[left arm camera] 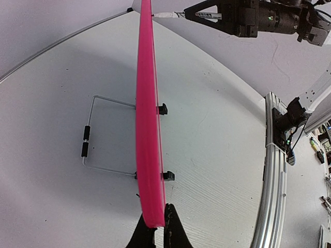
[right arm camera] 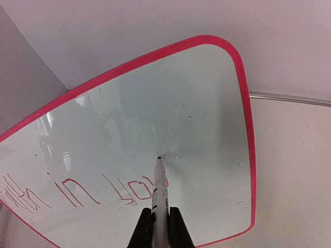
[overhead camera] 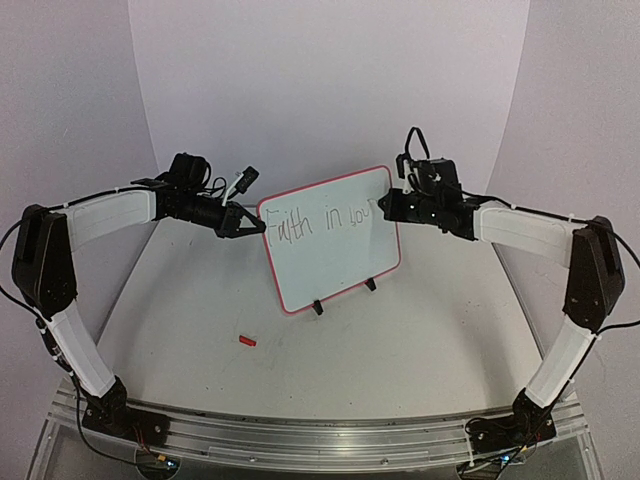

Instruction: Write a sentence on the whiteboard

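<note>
On the tabletop (overhead camera: 430, 330) the whiteboard (overhead camera: 335, 262) stands tilted on two black clip feet. Left jaws clamp its left rim. Right jaws pinch a marker (right arm camera: 161, 188), tip on the whiteboard's face just past the sentence (overhead camera: 325, 222), so far "Faith in you". Small red cap (overhead camera: 247, 341) lies in front of the whiteboard.

Whiteboard (overhead camera: 335, 265) white, rim pink-red; sentence (overhead camera: 320, 222) red; clip feet (overhead camera: 318, 308) black; marker (right arm camera: 161, 188) white.

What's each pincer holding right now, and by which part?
Left pincer clamps the whiteboard by its pink rim, near a corner. Right pincer grips the marker by its barrel, tip forward.
</note>
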Controlling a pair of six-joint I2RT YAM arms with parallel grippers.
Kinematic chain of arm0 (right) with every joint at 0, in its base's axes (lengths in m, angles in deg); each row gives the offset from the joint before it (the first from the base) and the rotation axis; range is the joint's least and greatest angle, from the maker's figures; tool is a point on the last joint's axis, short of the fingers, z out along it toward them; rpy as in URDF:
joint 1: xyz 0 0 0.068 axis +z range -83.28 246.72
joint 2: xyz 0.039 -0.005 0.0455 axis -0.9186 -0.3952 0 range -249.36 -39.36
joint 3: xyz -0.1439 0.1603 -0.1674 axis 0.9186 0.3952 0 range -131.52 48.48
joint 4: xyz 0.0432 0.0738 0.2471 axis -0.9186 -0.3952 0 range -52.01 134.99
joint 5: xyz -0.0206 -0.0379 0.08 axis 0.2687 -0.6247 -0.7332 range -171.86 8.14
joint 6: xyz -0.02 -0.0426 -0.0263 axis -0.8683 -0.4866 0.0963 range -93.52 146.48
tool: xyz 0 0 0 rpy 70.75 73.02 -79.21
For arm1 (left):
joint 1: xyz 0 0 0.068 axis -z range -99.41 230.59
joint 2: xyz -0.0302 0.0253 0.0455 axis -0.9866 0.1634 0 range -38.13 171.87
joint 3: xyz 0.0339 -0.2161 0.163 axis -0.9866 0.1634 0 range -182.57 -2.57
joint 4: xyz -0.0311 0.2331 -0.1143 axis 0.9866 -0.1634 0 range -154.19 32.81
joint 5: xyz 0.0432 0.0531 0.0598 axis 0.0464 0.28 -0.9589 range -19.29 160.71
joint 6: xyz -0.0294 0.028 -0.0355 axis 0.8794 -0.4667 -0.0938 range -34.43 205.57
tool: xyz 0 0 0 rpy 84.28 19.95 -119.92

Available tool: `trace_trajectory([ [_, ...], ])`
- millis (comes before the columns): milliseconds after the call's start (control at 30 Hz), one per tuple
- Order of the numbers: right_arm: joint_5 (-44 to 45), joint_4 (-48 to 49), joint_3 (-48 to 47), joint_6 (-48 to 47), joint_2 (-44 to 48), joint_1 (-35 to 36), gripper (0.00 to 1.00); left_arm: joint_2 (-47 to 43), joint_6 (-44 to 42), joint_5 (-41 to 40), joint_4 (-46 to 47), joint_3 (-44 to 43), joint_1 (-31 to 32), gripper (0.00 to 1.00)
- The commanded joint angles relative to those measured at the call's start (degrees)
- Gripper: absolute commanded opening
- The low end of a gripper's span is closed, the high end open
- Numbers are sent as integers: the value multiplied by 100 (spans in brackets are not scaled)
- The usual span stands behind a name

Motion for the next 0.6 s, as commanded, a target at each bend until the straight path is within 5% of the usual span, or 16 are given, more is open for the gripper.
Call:
trace_trajectory([
  [0, 75, 72, -196, -69, -147, -12, 0, 4, -227, -37, -456, -54, 156, 0],
  [567, 103, 79, 425, 124, -97, -14, 0, -8, -224, -31, -453, -54, 157, 0],
])
